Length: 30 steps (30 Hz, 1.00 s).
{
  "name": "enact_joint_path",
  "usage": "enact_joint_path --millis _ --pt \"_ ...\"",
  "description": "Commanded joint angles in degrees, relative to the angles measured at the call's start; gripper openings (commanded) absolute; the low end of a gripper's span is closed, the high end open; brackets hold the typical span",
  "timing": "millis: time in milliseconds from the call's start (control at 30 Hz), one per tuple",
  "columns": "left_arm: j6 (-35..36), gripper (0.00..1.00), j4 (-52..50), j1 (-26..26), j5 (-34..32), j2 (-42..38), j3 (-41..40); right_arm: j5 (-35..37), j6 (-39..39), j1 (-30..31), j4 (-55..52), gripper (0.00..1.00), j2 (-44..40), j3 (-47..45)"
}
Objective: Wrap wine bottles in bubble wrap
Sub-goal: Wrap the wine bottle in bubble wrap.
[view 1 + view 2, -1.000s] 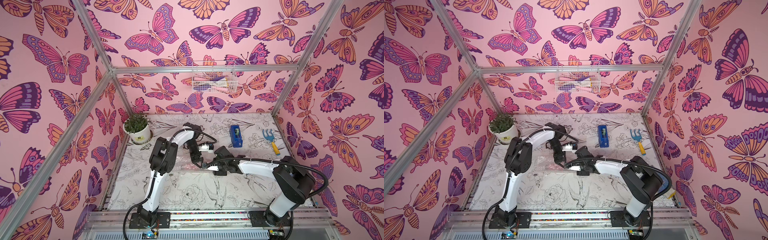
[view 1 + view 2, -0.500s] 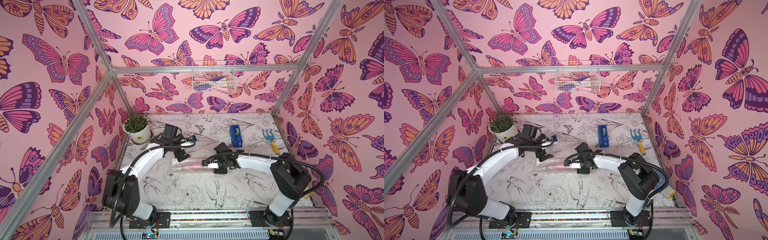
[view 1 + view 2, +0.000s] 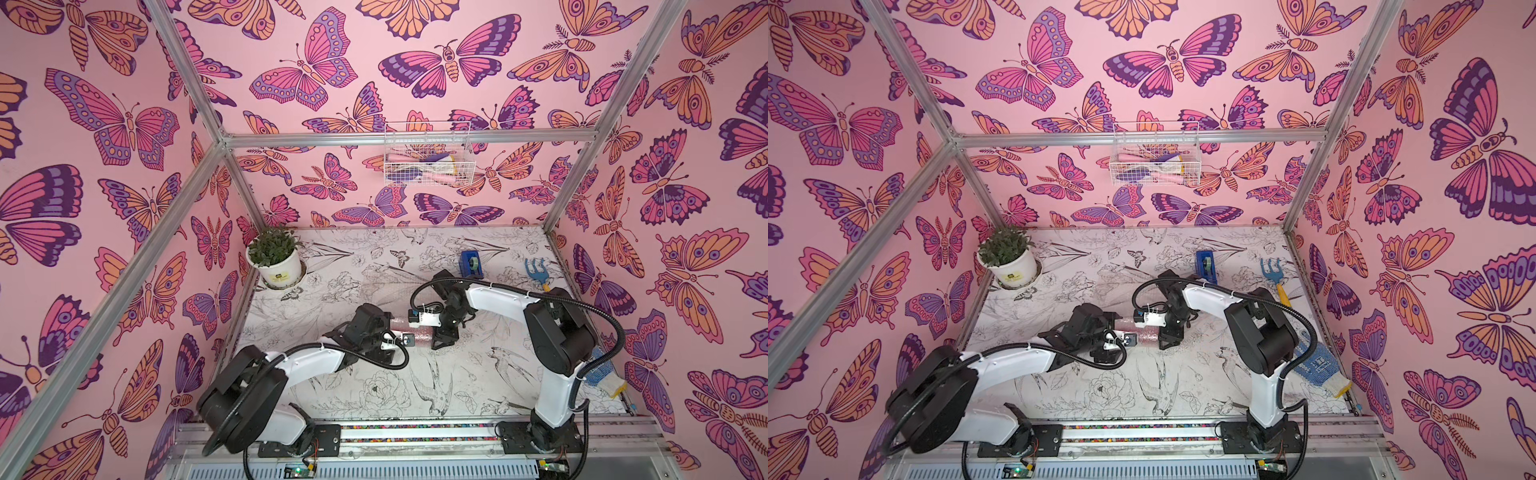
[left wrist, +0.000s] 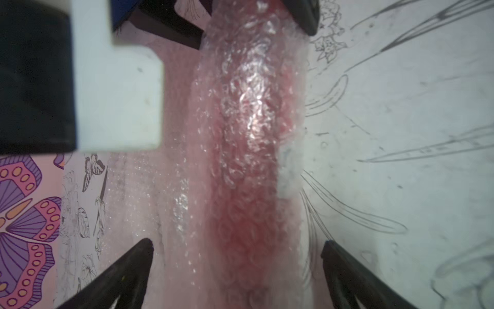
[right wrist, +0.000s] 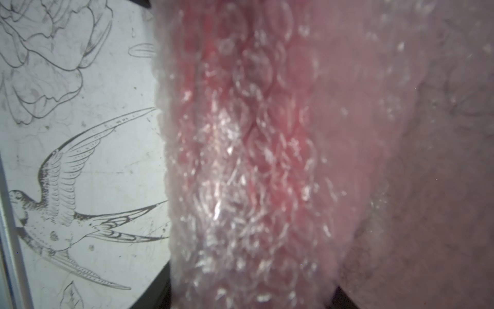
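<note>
Potted plant (image 3: pixel 274 259): white pot, at 10 o'clock in the surface corner; not in use. Left hand (image 4: pixel 238 248): fingers spread wide, straddling one end of the roll without touching it, holding nothing. Wine bottle (image 4: pixel 250 211): lying on its side near the centre of the surface (image 3: pixel 478 374), between the two hands, red showing through the wrap. Bubble wrap (image 5: pixel 240 166): wound around the bottle, with a flat stretch of unrolled sheet lying toward 12 o'clock. Right hand (image 3: pixel 441 336): closed about the opposite end of the wrapped bottle, pinning it. Blue tape dispenser (image 3: pixel 471 264), 1 o'clock; blue hand fork (image 3: pixel 537 270), 2 o'clock; knit glove (image 3: pixel 604 376), 4 o'clock; all well apart from the roll. Step in hand, by judgement: rolling the bottle into the sheet, well advanced, not sealed. The next move calls for the left hand to close on its end, so that both hands can turn the roll evenly over the loose sheet without the wrap springing open.
</note>
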Motion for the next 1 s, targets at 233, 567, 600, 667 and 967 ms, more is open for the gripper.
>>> enact_joint_path --millis 233,567,600,667,967 --pt "4.1 0.83 6.2 -0.7 1.5 10.6 3.9 -2.9 2.3 -1.1 -4.4 0.17 0.1 0.5" --pt "2.9 0.58 -13.8 -0.4 3.8 12.9 10.8 -1.5 11.0 -5.1 10.6 0.92 -10.7 -7.0" --pt "2.3 0.56 -16.2 -0.1 4.3 13.1 11.9 -0.3 11.9 -5.4 13.0 0.99 -12.7 -8.7" --pt "0.9 0.54 -20.7 0.5 5.6 13.3 14.0 2.5 13.2 -5.7 18.2 0.99 -17.0 -12.5" --pt "-7.2 0.51 -52.2 6.4 20.1 20.3 32.5 13.4 -2.4 1.3 46.3 0.99 -37.7 -38.1"
